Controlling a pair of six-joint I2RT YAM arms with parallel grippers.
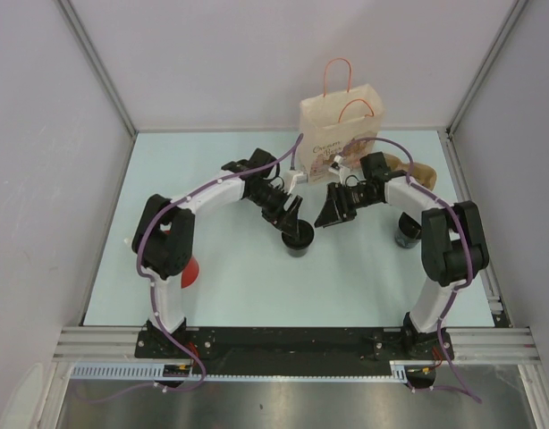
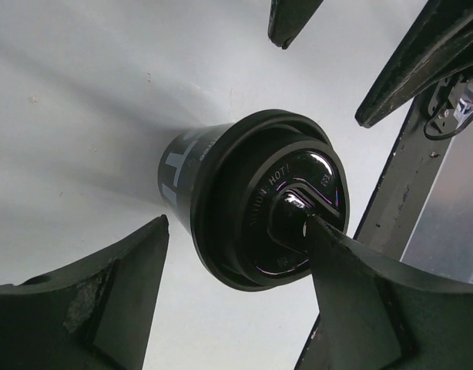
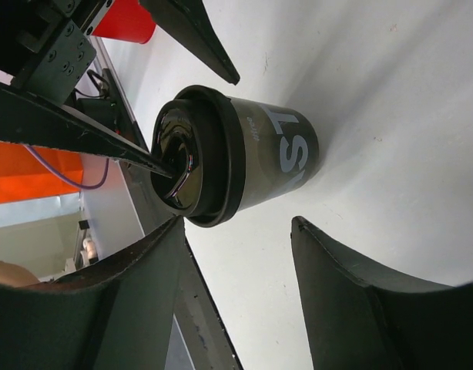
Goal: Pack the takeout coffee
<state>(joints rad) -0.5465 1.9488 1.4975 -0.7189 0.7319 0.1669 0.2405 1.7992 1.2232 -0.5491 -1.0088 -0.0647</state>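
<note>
- Coffee cup [image 1: 299, 241]: black, black lid [image 2: 244, 193], white lettering on the side. Stands upright on the bench [image 1: 230, 277], approx mid-bench, in front of the paper bag [image 1: 340, 134] and apart from it.
- Bag: upright at the back edge, right of centre, orange handles up. Cup is not in it.
- Left claw [image 2: 236, 223]: spread wide, pointing down over the cup, w/ the cup between its two fingers.
  - One finger [image 2: 367, 301] has its tip over the lid centre. In the right wrist view the tip looks to rest on the lid top; contact can't be confirmed.
  - Other finger stands clear of the cup wall, w/ a gap visible.
  - Not pinching anything.
- Right claw [image 3: 238, 225]: spread, nothing between its fingers. Sits just beside the cup on the right side, tips aimed at the cup wall. Cup lies ahead of the tips, not between them, no contact.
- Both claws are close together at the cup; each one's fingers show in the other's wrist view.
- Second cup [image 1: 406, 234]: dark, on the bench at the right, partly hidden behind the right arm, well apart from the first cup.
- Red thing [image 1: 191, 271]: on the bench near the left arm's base, partly hidden. Can't tell what it is.
</note>
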